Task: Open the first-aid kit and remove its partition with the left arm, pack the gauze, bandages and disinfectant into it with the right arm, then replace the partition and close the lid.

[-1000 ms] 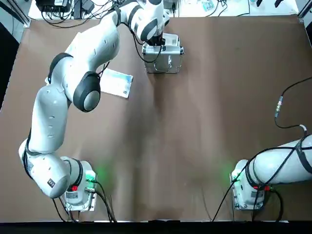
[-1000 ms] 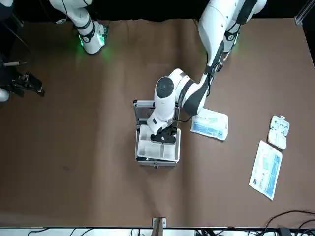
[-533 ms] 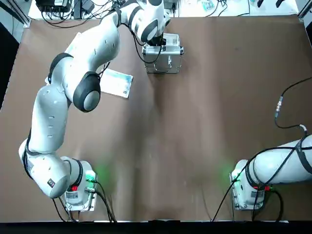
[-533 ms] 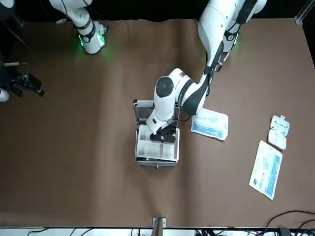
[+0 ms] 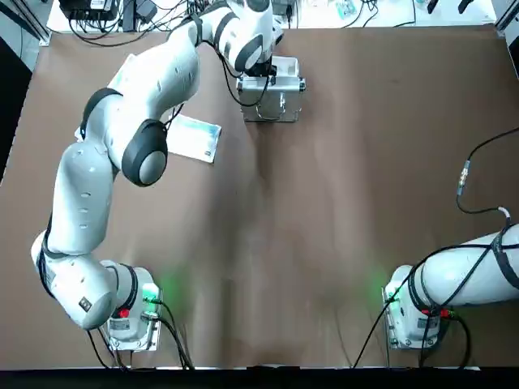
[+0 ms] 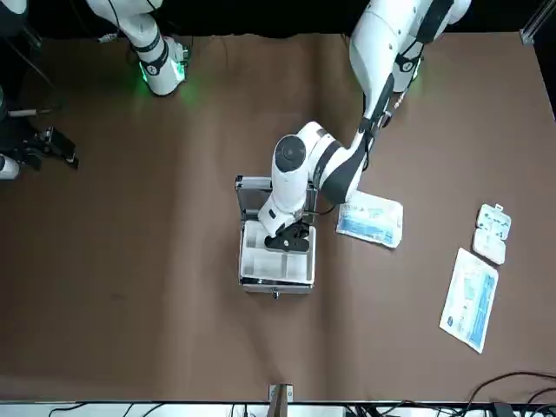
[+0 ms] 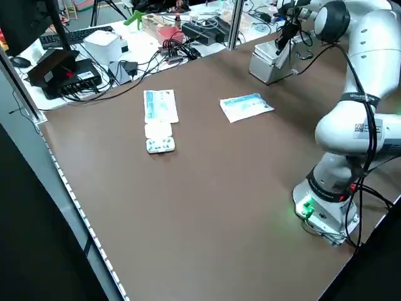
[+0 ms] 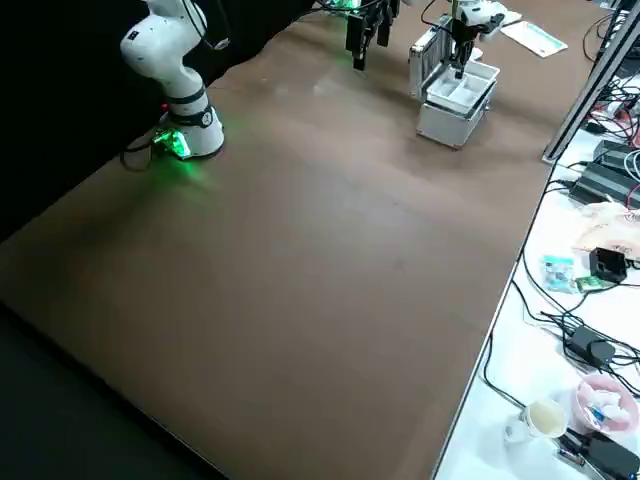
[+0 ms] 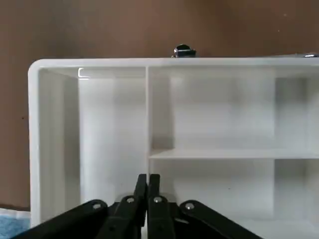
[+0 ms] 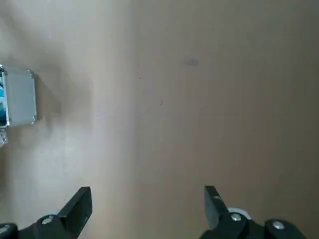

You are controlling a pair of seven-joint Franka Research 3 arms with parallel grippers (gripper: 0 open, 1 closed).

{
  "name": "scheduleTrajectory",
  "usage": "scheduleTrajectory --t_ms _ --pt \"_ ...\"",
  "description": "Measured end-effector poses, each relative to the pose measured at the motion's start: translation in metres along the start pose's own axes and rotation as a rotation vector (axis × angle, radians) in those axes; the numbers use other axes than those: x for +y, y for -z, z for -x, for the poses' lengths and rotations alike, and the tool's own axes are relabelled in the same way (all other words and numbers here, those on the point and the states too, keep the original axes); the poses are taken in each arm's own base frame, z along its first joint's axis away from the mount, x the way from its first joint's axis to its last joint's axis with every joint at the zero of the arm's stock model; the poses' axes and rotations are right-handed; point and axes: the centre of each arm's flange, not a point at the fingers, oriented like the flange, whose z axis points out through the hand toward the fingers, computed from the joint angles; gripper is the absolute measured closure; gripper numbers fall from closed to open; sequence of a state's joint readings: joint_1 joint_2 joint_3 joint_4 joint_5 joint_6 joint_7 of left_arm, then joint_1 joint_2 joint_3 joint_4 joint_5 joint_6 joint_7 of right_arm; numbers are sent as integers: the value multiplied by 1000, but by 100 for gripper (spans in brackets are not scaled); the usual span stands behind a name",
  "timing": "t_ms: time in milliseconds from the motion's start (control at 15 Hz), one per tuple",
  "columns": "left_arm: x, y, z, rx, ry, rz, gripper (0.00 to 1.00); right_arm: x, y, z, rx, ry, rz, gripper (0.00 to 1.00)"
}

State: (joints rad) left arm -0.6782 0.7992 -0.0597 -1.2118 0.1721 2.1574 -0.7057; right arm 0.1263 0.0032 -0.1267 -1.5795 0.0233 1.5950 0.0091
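Pincer work first: from overhead, the left arm [image 5: 122,138] reaches across the brown bench [image 5: 324,203] to the small silver aluminium first-aid kit [image 5: 272,97] at the far edge, its wrist hiding the left pincer there. A flat blue-white packet [image 5: 195,138] lies near the kit on the robot's left. The right arm [image 5: 470,275] sits folded by its base.

The front view shows the left pincer [image 6: 287,241] down in the open kit, on the white plastic partition [image 6: 276,265] with its several compartments; the lid [image 6: 252,195] stands raised behind. Well apart on the robot's left lie a small white hinged case [image 6: 492,233] and a long blue-white packet [image 6: 469,300].

In the left wrist view the left pincer's fingertips [image 9: 141,186] are pressed together, narrow, at the partition's inner dividing wall; whether they pinch that wall I cannot tell.

The right wrist view shows the right pincer [image 10: 147,201] spread wide above bare bench, holding nothing.
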Motion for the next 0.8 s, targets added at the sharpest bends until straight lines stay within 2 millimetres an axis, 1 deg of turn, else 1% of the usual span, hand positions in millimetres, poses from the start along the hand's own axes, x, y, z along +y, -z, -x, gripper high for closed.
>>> scheduleTrajectory --t_ms 800 --pt "3 -8 0 14 4 16 97 -3 -2 2 -15 6 0 0"
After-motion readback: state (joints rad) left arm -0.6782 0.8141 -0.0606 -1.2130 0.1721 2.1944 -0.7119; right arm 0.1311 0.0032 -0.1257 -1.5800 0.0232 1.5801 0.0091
